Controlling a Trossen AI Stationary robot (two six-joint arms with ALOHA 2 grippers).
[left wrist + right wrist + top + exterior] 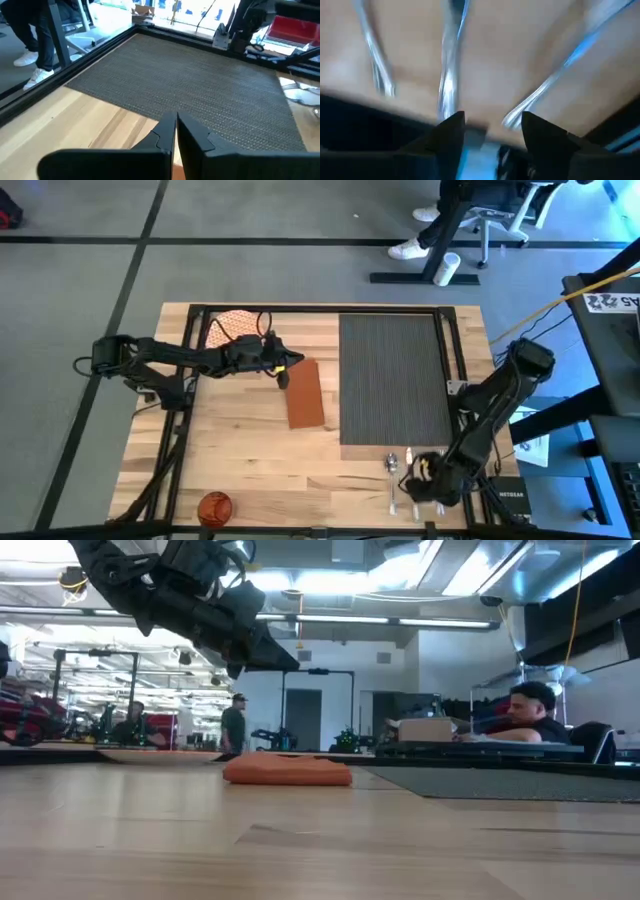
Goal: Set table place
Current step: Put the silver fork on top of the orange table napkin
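Observation:
A dark grey placemat (pixel 392 375) lies on the table's (pixel 250 450) right half. A brown napkin (pixel 305 393) lies flat to its left, also in the low view (pixel 287 770). My left gripper (pixel 285 365) hangs shut above the napkin's far end, clear of it (pixel 262 652), facing the placemat (pixel 190 80). The patterned plate (pixel 235 328) sits at the far left. The orange cup (pixel 215 507) stands at the near edge. Silver cutlery (pixel 400 465) lies near the placemat's near edge. My right gripper (pixel 425 477) is open low over it (pixel 492 127), with one piece's end (pixel 512 117) between the fingers.
Black rails (pixel 320 310) run along the table's edges. Bare wood lies between the napkin and the cup. Beyond the far edge stand a person's legs (pixel 425 235) and a chair base. A seated person (pixel 530 710) shows behind the table in the low view.

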